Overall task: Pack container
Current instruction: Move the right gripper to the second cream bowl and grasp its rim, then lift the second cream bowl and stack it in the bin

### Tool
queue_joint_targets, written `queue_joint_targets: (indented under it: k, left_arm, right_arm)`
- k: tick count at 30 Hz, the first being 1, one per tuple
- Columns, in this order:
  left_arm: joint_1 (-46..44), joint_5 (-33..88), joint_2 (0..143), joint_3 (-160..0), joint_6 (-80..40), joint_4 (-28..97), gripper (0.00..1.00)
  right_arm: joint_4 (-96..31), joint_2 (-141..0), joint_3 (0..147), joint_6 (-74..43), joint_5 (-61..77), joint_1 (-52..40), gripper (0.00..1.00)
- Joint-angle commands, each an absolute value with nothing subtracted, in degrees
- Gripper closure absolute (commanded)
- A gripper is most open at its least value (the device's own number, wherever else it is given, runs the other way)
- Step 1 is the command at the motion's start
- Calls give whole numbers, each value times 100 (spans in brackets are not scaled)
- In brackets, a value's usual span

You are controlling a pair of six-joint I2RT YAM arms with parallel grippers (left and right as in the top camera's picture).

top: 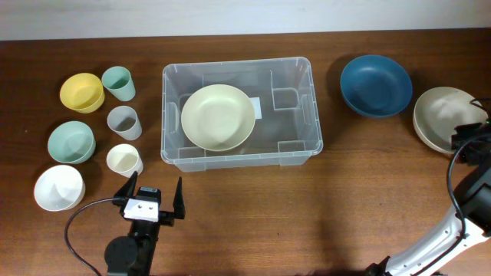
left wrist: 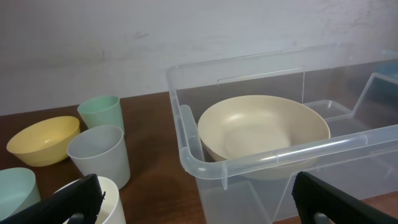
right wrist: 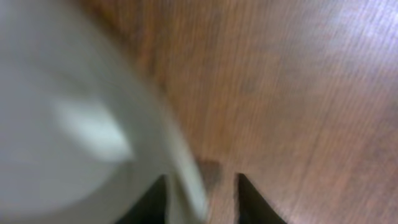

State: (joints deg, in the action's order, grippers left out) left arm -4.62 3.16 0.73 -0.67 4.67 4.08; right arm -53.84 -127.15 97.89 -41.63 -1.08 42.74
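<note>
The clear container (top: pixel 242 159) stands at the table's middle with a cream bowl (top: pixel 218 116) inside it. In the left wrist view the container (left wrist: pixel 249 163) and that bowl (left wrist: pixel 264 134) are close ahead. My left gripper (top: pixel 153 201) is open and empty near the front edge, in front of the container's left corner (left wrist: pixel 199 211). My right gripper (top: pixel 469 134) is at a beige bowl (top: pixel 441 115) on the far right. In the right wrist view its fingers (right wrist: pixel 202 199) straddle the bowl's rim (right wrist: pixel 68 124), with a gap left to the outer finger.
A dark blue bowl (top: pixel 376 84) sits right of the container. On the left stand a yellow bowl (top: pixel 82 92), mint cup (top: pixel 119 83), grey cup (top: pixel 124 123), cream cup (top: pixel 123 160), mint bowl (top: pixel 71 142) and white bowl (top: pixel 58 187).
</note>
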Motion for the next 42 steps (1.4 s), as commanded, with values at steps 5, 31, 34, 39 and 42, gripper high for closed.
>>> queue_joint_targets:
  k: [5, 31, 34, 39, 42]
  left_arm:
    - [-423, 318, 34, -51, 392, 438, 0]
    - [-423, 318, 34, -51, 392, 438, 0]
    - [-423, 318, 34, -51, 392, 438, 1]
    - [-423, 318, 34, -51, 392, 438, 0]
    - [-423, 316, 34, -51, 392, 438, 1]
  right_arm:
    - [-5336, -12779, 9732, -3697, -21, 4689, 96]
    - [-4947, -11465, 9732, -2547, 4580, 5328, 96]
    - [-5041, -10853, 9732, -2547, 4792, 5282, 96]
    - [-5468, -9566, 9734, -2071, 4956, 4501, 96]
    - [-5586, -9043, 9734, -2005, 4950, 3680, 96]
